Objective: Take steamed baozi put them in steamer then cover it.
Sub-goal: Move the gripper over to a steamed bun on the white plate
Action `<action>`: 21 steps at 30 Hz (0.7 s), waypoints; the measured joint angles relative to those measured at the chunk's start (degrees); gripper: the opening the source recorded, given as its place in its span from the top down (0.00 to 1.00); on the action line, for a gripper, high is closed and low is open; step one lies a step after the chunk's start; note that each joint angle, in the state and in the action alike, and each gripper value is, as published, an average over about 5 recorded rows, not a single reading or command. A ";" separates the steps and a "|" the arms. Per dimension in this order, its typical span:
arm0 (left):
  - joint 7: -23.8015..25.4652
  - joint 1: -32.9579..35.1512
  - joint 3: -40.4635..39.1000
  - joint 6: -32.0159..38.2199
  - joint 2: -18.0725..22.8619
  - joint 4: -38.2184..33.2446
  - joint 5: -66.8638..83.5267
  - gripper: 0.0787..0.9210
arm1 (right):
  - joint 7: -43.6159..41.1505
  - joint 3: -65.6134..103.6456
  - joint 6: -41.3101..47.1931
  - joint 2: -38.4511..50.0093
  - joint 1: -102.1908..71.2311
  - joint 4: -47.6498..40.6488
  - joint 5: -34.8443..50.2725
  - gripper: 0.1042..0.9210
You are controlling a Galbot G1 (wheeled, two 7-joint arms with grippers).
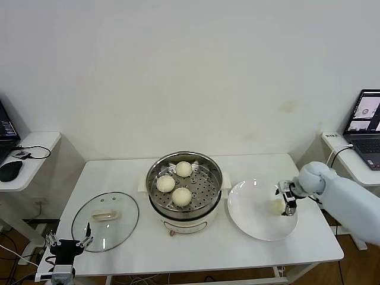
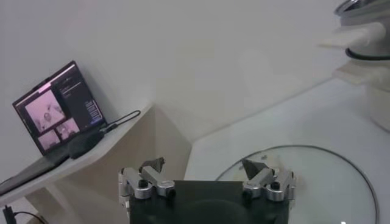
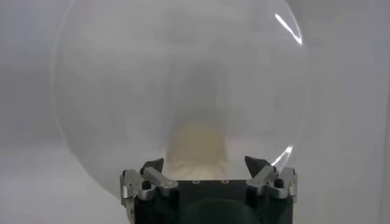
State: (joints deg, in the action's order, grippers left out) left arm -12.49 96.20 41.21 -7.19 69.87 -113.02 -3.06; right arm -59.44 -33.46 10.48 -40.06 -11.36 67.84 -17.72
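The steamer (image 1: 185, 217) stands mid-table with three steamed baozi on its perforated tray (image 1: 184, 169) (image 1: 165, 183) (image 1: 181, 196). A fourth baozi (image 1: 274, 206) lies on the right part of the white plate (image 1: 252, 217). My right gripper (image 1: 289, 202) is low over the plate, open, with its fingers on either side of that baozi (image 3: 196, 146); they do not touch it. My right gripper shows open in its wrist view (image 3: 205, 162). My left gripper (image 1: 68, 242) is parked open at the table's front left corner, beside the glass lid (image 1: 105, 221).
The glass lid (image 2: 304, 176) lies flat on the table left of the steamer. A side table with a mouse (image 1: 10, 170) stands at the left and a laptop (image 1: 365, 127) on another at the right. A laptop (image 2: 58, 106) shows in the left wrist view.
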 measured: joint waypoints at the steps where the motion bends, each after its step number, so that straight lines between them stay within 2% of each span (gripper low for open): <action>1: 0.01 -0.03 -0.02 0.01 0.03 0.04 0.00 0.12 | -0.01 0.14 0.08 -0.16 -0.12 -0.25 -0.16 0.13; 15: 0.07 -0.30 -0.21 0.15 0.14 0.44 0.05 0.12 | -0.71 0.85 0.73 -0.91 -0.70 -1.10 -1.09 0.32; 21: 0.07 -0.25 -0.12 0.14 0.05 -0.01 0.06 0.12 | -1.58 -0.65 1.75 0.32 1.18 0.68 0.23 0.34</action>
State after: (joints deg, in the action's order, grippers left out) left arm -12.42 95.95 41.09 -7.05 69.92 -113.03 -3.00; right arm -61.03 -34.12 12.22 -39.74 -10.18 68.52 -17.48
